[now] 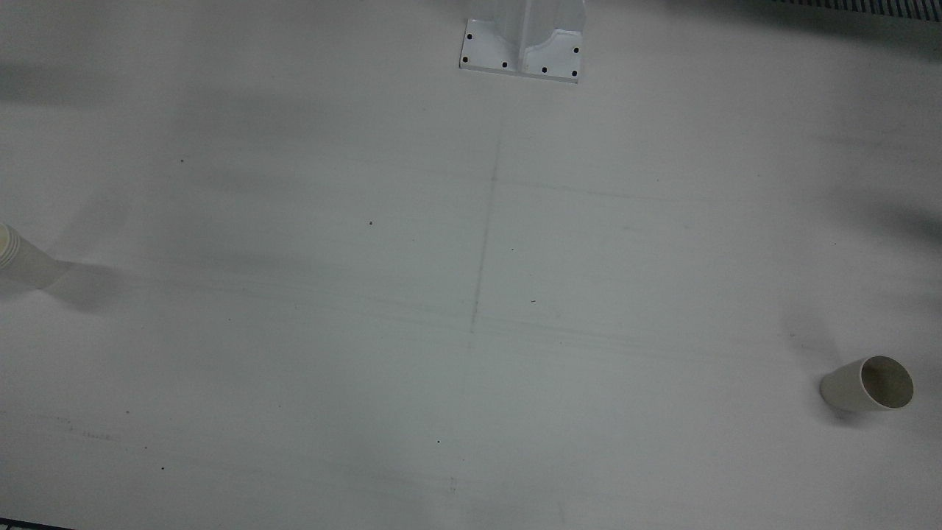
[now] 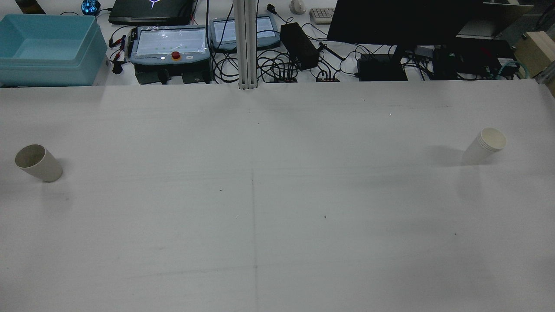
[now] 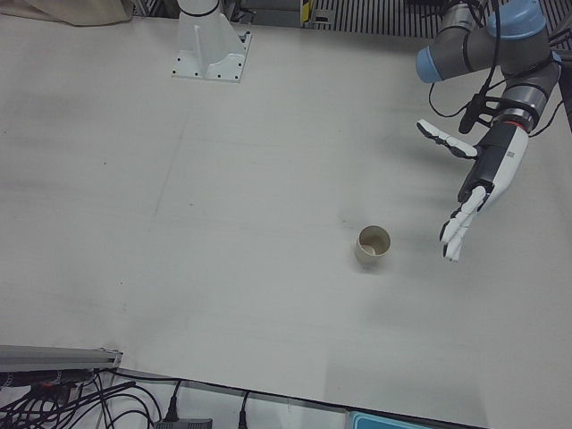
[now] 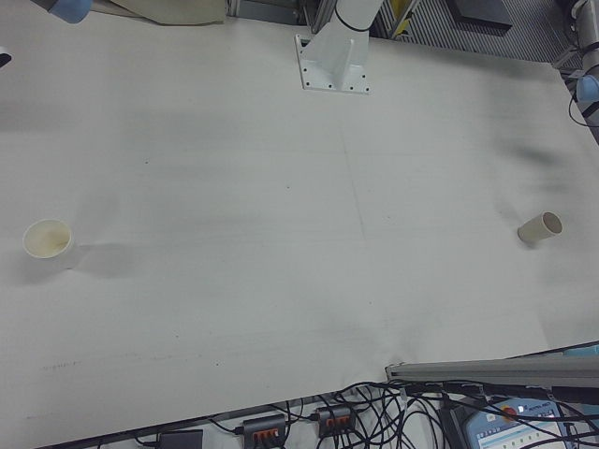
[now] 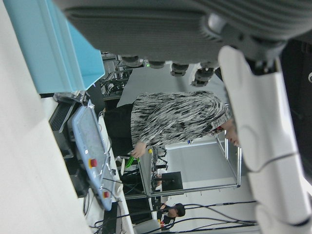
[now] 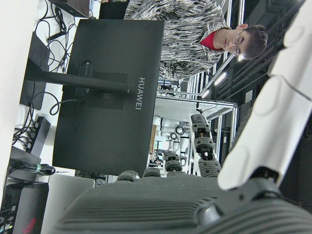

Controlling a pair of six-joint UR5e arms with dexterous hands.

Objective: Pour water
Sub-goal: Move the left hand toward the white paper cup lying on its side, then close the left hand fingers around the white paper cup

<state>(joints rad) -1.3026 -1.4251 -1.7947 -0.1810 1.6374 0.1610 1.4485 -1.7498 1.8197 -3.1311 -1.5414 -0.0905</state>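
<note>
A single paper cup and a stack of paper cups on the counter (image 2: 277, 242).
Left hand (image 3: 483, 174) hovers beside the single cup (image 3: 373, 245), fingers (image 3: 454, 234) spread; right hand's (image 6: 263, 126) fingers: cannot tell.

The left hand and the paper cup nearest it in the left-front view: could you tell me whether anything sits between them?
Nothing visible does. The left hand hangs open above the table, off to the side of the paper cup, and only bare tabletop lies between them.
</note>
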